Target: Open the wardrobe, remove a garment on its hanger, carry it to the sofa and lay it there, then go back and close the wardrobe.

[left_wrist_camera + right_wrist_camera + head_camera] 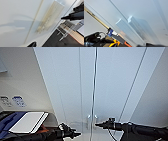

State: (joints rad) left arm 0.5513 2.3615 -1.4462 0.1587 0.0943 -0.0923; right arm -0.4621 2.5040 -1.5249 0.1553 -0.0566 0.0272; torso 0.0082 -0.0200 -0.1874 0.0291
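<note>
Wardrobe [75, 84] doors closed; right end effector [97, 125] just beside the handles [92, 119], left end effector [78, 134] near; both grippers open.

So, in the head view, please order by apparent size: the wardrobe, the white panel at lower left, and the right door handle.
1. The wardrobe, by far the largest.
2. The white panel at lower left; it lies nearer the camera, so its true size is unsure.
3. The right door handle, the smallest.
</note>
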